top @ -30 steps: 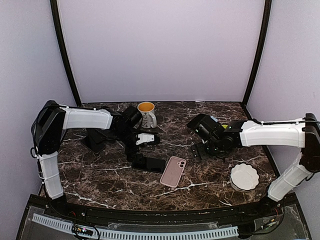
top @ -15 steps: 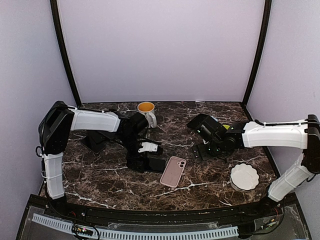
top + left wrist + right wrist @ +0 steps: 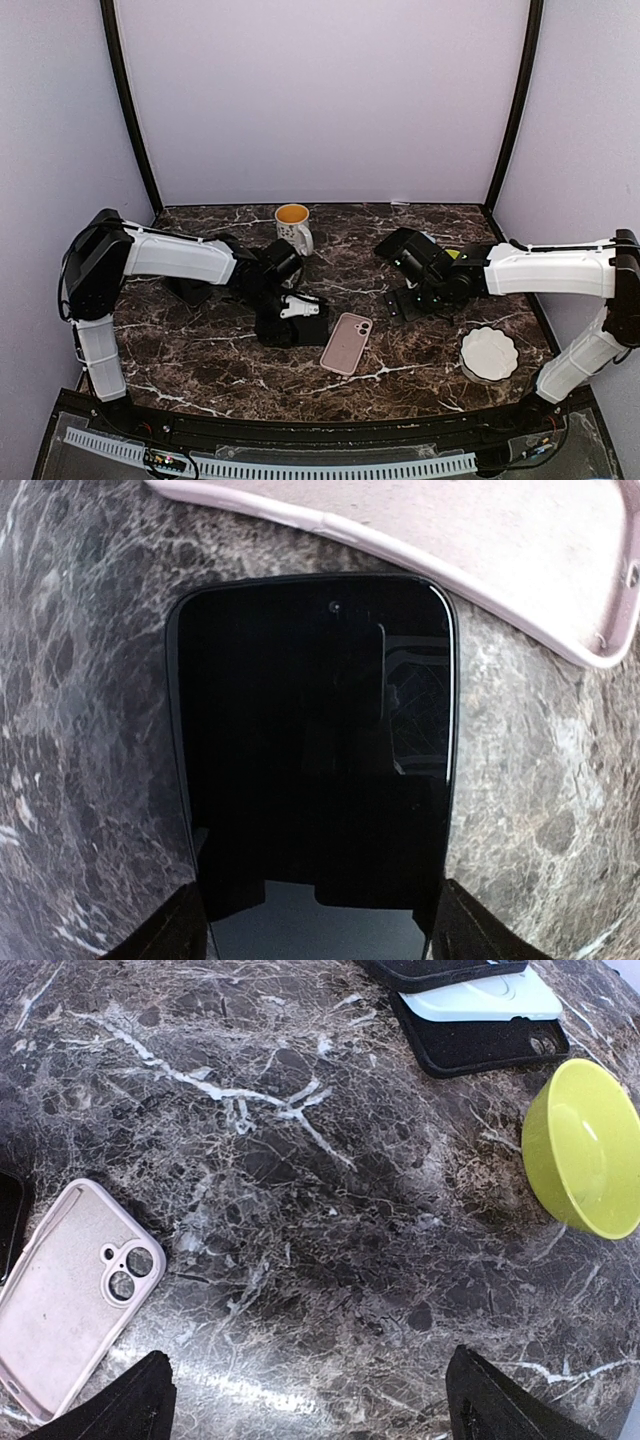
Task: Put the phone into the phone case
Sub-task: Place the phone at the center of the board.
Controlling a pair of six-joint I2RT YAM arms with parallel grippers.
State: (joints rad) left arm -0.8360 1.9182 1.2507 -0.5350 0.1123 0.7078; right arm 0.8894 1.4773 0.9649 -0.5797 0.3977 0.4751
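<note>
The black phone (image 3: 315, 740) lies screen up on the marble table; in the top view (image 3: 305, 329) it sits just left of the pink phone case (image 3: 347, 343). The case lies flat, and its rim shows at the top of the left wrist view (image 3: 480, 540). My left gripper (image 3: 315, 920) is low over the phone's near end, open, with one finger (image 3: 165, 930) on each side of it. I cannot tell whether they touch its edges. My right gripper (image 3: 310, 1400) is open and empty above bare marble, right of the case (image 3: 70, 1290).
A mug (image 3: 293, 228) stands at the back centre. A yellow-green bowl (image 3: 585, 1150) and other black and white cases (image 3: 470, 1020) lie beyond the right gripper. A white dish (image 3: 489, 352) sits at the front right. A black object (image 3: 190, 283) lies at the left.
My left arm has swung forward and down, from just above the left end of the black phone, and now straddles it. The right arm has barely moved.
</note>
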